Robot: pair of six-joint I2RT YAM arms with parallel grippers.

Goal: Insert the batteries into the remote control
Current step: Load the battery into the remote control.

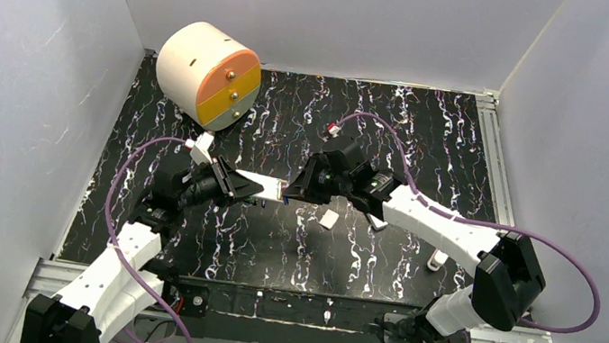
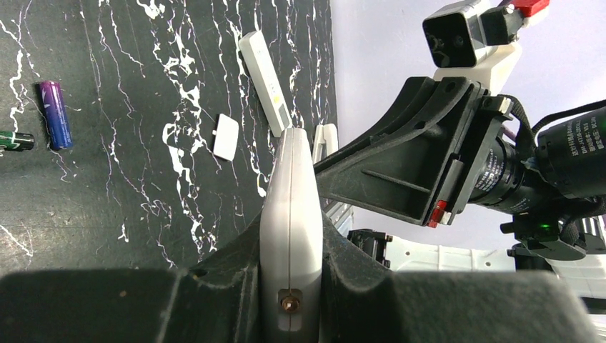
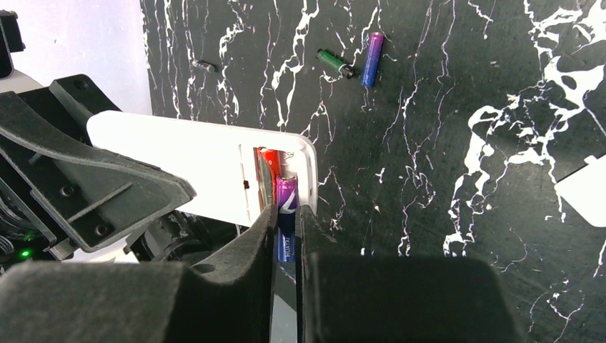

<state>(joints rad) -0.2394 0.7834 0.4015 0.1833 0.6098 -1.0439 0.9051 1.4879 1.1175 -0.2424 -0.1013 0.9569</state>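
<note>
1. Step in hand: seating battery 2. Right jaws pinch the purple battery [image 3: 286, 204], its tip at the open bay of the remote [image 3: 193, 161], which is held in the air over mid-desk.
2. Left jaws are clamped on the remote's 2 flat faces, with the bay turned toward the right arm.
3. The red battery [image 3: 269, 161] already sits in the bay's other slot.
4. To do it well:
   - Keep the purple battery parallel to the red one and lined up over the free slot.
   - Push the spring end in first, then press the other end down flush.
   - The left arm should hold rigid, and the right should only let go once the battery is seated.
   - Polarity marks are unreadable here.
5. Counts:
   - Batteries, 5: 1 red in the bay, 1 purple pinched, a loose purple battery [image 3: 372, 50] and green battery [image 3: 332, 61] on the desk [image 1: 434, 136] around its middle, and a small dark one also on the desk.
   - Remotes, 2: the held one and a spare remote [image 2: 264, 82] lying flat.
   - Cover [image 2: 226, 136], 1.
   - Drum [image 1: 206, 75], 1, at the far-left corner.
</note>
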